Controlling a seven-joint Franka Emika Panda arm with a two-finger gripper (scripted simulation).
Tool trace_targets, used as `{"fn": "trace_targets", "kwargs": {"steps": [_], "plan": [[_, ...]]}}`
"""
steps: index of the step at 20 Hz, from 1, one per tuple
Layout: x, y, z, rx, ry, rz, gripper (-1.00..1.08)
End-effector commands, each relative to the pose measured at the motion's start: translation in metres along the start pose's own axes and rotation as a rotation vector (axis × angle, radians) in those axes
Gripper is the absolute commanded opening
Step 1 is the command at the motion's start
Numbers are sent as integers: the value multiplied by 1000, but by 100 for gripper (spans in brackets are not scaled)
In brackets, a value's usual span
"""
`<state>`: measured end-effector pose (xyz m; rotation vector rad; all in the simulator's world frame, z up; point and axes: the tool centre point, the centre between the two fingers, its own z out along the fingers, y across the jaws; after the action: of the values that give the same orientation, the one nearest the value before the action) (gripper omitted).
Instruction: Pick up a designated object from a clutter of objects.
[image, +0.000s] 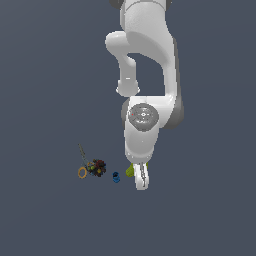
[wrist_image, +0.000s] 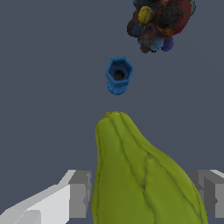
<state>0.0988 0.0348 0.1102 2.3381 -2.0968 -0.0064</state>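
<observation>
— Two fingers (wrist_image: 78, 192) of the gripper (wrist_image: 146, 194) stand on either side of the yellow-green pear (wrist_image: 140, 175), do they not? How do the jaws stand?

— Spread, one pad on each flank of the pear. The near one looks to touch its side; the far one sits just beside it, and I cannot tell whether it presses. So the jaws bracket the fruit, but a firm grip is not shown.

— Which way does the pear point?

— In the wrist view its long axis runs away from the gripper: the broad, rounded end lies between the fingers, and the tapered tip aims at the blue cylinder (wrist_image: 118, 75). Ribs run lengthwise along its skin.

— And where is it on the floor?

— In the exterior view the pear (image: 130, 170) peeks out just beside the gripper (image: 141, 181), mostly hidden by the white arm (image: 145, 75), on the grey floor (image: 45, 75) somewhat below the middle.

— Count the rest, going outward.

— One blue cylinder (image: 116, 177), near the pear's tip, apart from it. One dark multicoloured lump (image: 97, 167) beyond that. One orange ring (image: 82, 172), just beside the lump on the exterior view's left. One thin grey-green stick (image: 82, 153), slanting up from the lump. One pear. Five items in all, strung in a loose row.

— Does the wrist view show ring or stick?

— No, only the pear, cylinder and lump (wrist_image: 159, 22).
</observation>
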Motion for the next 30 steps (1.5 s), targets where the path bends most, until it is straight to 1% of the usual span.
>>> {"fn": "trace_targets", "kwargs": {"steps": [1, 19, 25, 30], "plan": [[-10, 6, -24, 3, -1, 0, -100], [-87, 61, -204, 4, 3, 2, -100], [-106, 72, -246, 4, 4, 1, -100], [-115, 76, -266, 4, 4, 0, -100]]}}
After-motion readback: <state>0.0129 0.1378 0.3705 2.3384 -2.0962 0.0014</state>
